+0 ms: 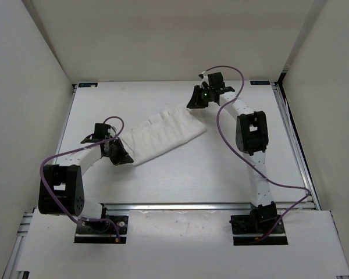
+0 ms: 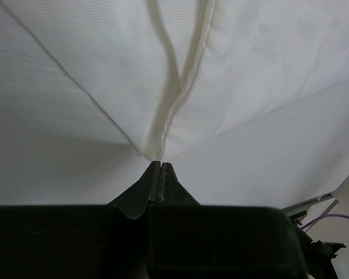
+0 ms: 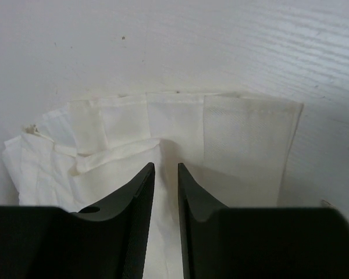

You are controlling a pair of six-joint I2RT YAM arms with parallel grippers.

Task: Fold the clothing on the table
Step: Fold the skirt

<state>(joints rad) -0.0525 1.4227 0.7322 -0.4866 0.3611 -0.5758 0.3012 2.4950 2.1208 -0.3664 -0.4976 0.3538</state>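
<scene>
Jaws at left pinch the clothing (image 1: 166, 135) — right jaws parted, low over its edge.

A band of white clothing (image 1: 166, 135) lies slantwise across the middle of the desk (image 1: 215, 177), running from near left to far right and splitting the surface in two. The left pincer (image 1: 123, 156) stands at its near-left end, the right pincer (image 1: 196, 103) at its far-right end. Bare desk lies open at the far left and at the near middle. The right arm (image 1: 251, 133) and its looping purple cable (image 1: 221, 125) crowd the right side. White walls (image 1: 23, 70) close in at left, far and right.
</scene>
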